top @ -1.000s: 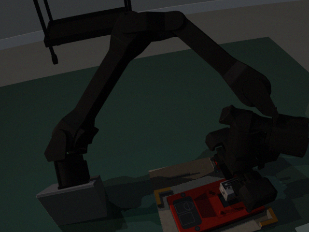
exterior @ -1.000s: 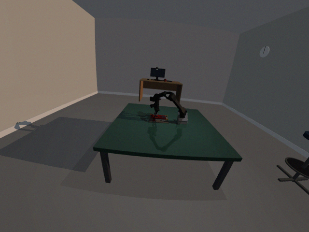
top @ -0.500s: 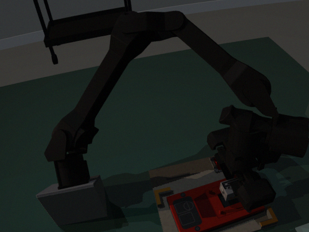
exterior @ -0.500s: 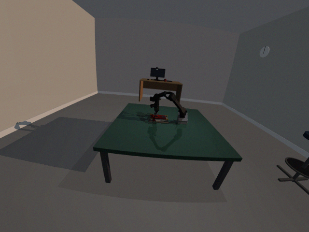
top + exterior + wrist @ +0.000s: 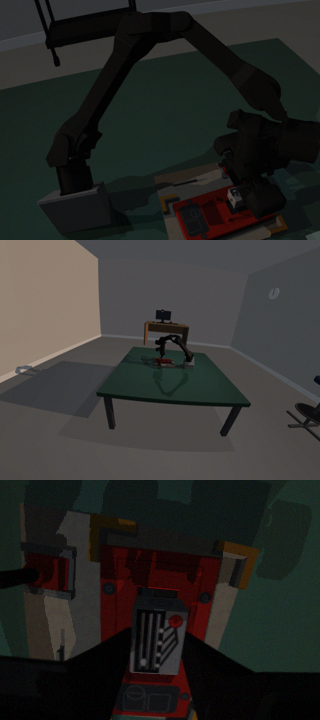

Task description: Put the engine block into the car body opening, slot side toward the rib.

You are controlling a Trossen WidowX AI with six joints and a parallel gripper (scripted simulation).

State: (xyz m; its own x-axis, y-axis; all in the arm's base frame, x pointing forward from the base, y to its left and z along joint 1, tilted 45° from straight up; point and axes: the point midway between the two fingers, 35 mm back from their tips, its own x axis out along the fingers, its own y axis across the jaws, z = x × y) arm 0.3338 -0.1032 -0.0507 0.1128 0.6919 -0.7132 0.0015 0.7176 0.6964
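Note:
The engine block (image 5: 234, 198) (image 5: 170, 645) is a grey-white box with dark slots and a red round cap on top. My gripper (image 5: 239, 194) (image 5: 157, 635) is shut on it, one dark finger on each side. The red car body (image 5: 232, 226) (image 5: 111, 617) (image 5: 167, 360) lies flat below. The engine block stands upright over the dark opening (image 5: 231, 209) (image 5: 150, 592), which shows partly beside it. The block stands clearly proud of the body; whether its lower edge is inside the opening is hidden. The rib cannot be made out.
Yellow corner brackets (image 5: 163, 204) (image 5: 95, 542) (image 5: 248, 567) stand at the car body's corners on a pale board (image 5: 165, 189). A small red part (image 5: 50, 572) (image 5: 224, 169) sits in a grey holder beside the body. A thin dark rod (image 5: 184, 182) lies on the board.

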